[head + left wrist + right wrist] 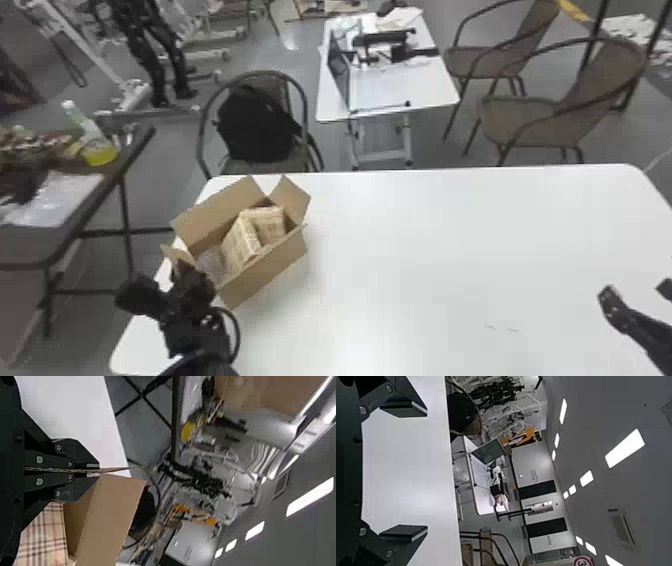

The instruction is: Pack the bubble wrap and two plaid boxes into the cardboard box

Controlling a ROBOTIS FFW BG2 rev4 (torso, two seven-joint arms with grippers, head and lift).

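Left claw (98, 470) pinched one flap (115, 470) | right claw (426, 471) stood spread | risk: hard tug could have dragged cardboard box (265, 272)

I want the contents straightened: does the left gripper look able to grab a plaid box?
Probably not: the left gripper looks clamped on a cardboard flap and would need to release it first.
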